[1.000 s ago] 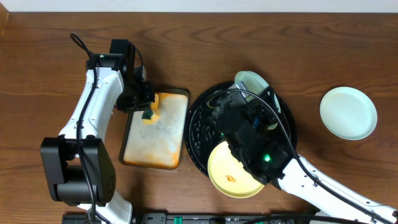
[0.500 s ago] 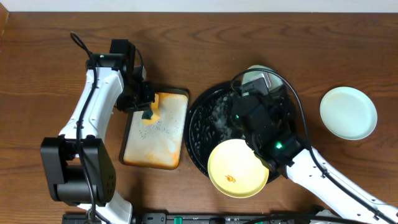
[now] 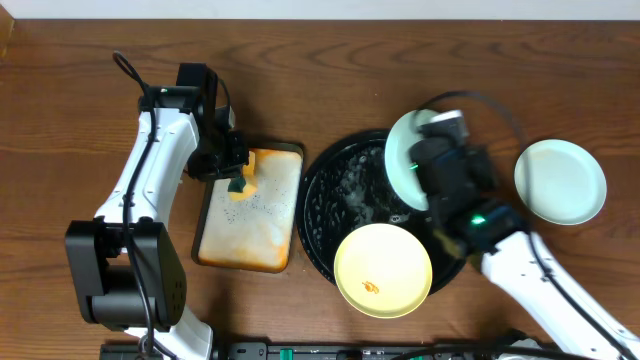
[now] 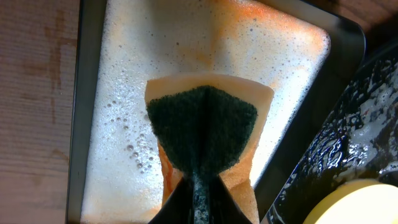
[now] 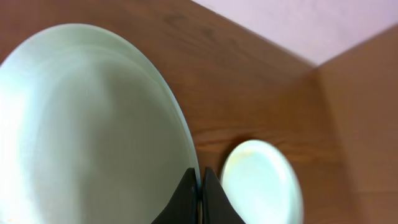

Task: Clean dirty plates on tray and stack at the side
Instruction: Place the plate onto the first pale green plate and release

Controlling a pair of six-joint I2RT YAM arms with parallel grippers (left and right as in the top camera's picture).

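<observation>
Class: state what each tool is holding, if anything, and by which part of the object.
The left tool pinches the sponge at its near edge. The right tool grips a mint-green plate by its rim.

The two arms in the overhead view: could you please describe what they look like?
The left arm and right arm have white links joined by black joint housings. The left rises from a blocky black base, with a black cable looping near its top. The right carries a green light and an arching black cable. The left gripper and right gripper are black and tapered.
</observation>
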